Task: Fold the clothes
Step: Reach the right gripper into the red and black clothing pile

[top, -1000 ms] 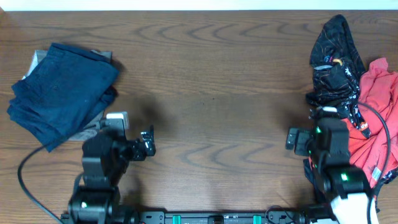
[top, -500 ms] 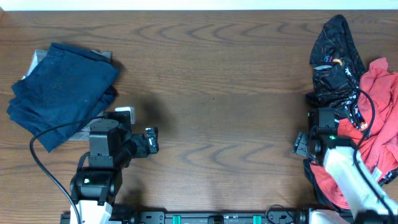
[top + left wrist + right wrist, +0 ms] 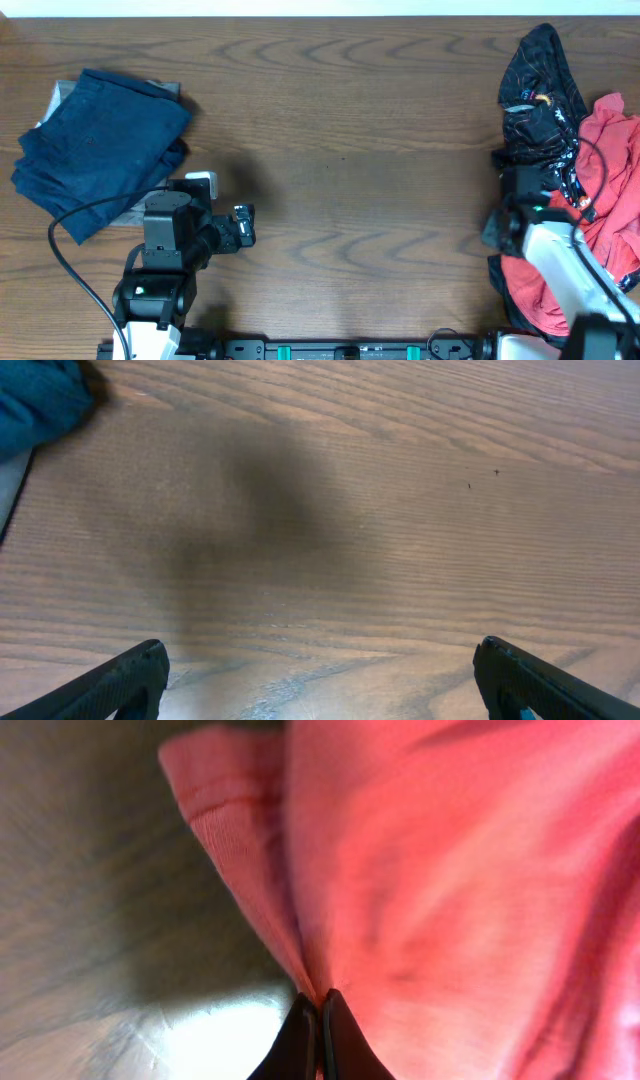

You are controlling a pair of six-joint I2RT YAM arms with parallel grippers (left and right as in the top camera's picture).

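Observation:
A coral-red T-shirt [image 3: 612, 170] lies crumpled at the table's right edge, with a black shiny patterned garment [image 3: 540, 85] behind it and partly under it. My right gripper [image 3: 320, 1005] is shut on a fold of the red T-shirt [image 3: 450, 870] at its left edge, low over the table. In the overhead view the right arm [image 3: 530, 235] covers those jaws. Navy-blue clothes [image 3: 100, 150] lie stacked at the left. My left gripper [image 3: 320, 665] hangs open over bare wood, to the right of the navy stack, its fingers [image 3: 125, 680] wide apart and holding nothing.
The brown wooden table [image 3: 350, 150] stretches between the two piles. A corner of the navy stack [image 3: 40, 400] shows at the upper left of the left wrist view. A black cable [image 3: 60, 260] loops beside the left arm.
My right arm swung toward the red T-shirt's left edge and its jaws went from open to shut on the fabric. The left arm shifted slightly at first, then held still, open.

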